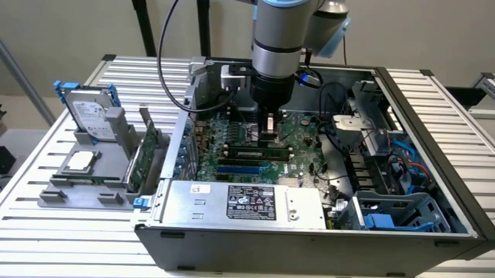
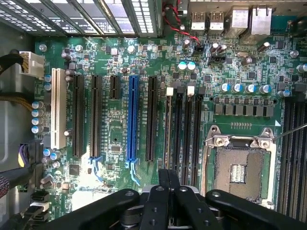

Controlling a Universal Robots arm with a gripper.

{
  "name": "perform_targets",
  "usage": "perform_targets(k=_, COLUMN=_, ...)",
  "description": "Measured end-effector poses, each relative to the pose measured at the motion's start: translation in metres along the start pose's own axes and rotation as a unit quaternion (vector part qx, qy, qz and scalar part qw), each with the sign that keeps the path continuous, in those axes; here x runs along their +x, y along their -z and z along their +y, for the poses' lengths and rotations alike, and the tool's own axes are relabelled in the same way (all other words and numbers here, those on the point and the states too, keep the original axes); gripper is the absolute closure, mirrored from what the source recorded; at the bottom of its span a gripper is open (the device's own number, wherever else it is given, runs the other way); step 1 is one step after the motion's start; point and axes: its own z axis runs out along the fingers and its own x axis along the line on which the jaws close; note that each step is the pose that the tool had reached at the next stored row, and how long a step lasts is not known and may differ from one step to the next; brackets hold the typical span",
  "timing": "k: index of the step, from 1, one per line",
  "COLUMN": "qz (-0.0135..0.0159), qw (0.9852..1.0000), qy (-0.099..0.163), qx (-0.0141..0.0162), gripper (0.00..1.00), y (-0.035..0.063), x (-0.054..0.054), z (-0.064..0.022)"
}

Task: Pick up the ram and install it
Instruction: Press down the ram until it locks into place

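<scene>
Gripper (image 1: 269, 128) hangs down inside the open PC case (image 1: 433, 110), over the motherboard (image 1: 240, 147) near its middle, right above the black memory slots (image 2: 184, 134). In the wrist view the fingers (image 2: 165, 179) sit pressed together w/ nothing visible between them, so it looks closed and empty. One ram stick (image 1: 259, 154) lies seated in a slot toward the PSU side of the board, just in front of the gripper tip; a second green stick (image 2: 168, 127) shows edge-on in the slot nearest the black PCIe slot (image 2: 151, 117). Can't tell if they're the same stick, or if the latches are fully clicked. On the grey holder (image 1: 85, 194) at the bench's edge on the exterior view's left stand a hard drive (image 1: 89, 116) and a green expansion card (image 1: 143, 156), w/ a CPU (image 1: 81, 162) lying flat. Risks, as I judge them: if the stick is only half seated, pressing off-centre could tilt it and bend slot contacts; closed tips are near the open CPU socket (image 2: 240, 165), and a sideways slip could hit the pins; loose cables (image 1: 332, 139) by the board edge could snag the wrist.
</scene>
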Motion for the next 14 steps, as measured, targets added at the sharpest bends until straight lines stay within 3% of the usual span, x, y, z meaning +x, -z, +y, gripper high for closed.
perform_targets(k=14, qz=-0.0004, qw=1.0000, qy=-0.002, qx=-0.0001, gripper=1.00, y=-0.0074, x=-0.0026, z=0.0016)
